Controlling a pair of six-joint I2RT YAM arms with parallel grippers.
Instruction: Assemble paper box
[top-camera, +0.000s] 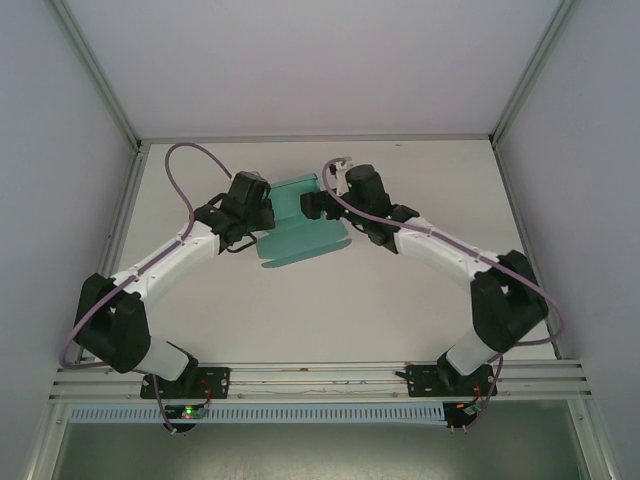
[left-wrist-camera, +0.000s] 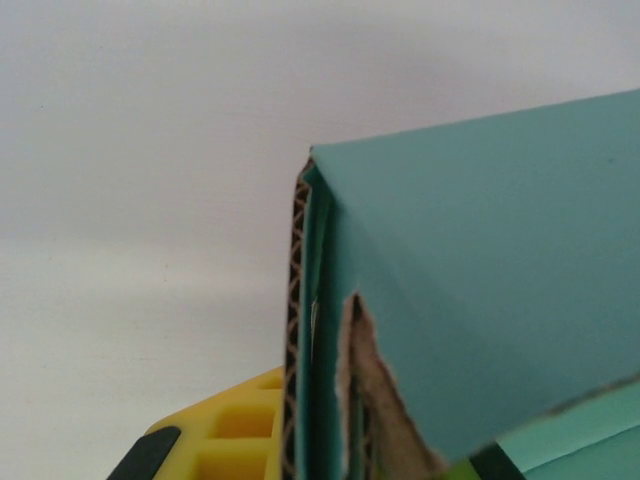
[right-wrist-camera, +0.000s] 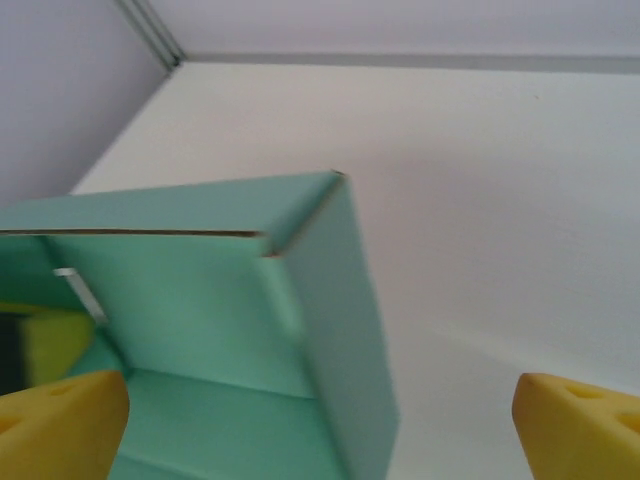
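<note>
2nd finger of left gripper (top-camera: 266, 224) mostly behind paper box (left-wrist-camera: 480, 300), grip unclear

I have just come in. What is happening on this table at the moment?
Two robot arms are assembling a teal paper box toward the far middle of the table. The left end effector looks closed on a folded wall at the box's left side. The right end effector is open, with a raised side wall between its yellow fingers. Some walls are up, but the near panel appears to lie flat, so the box is not finished.
</note>
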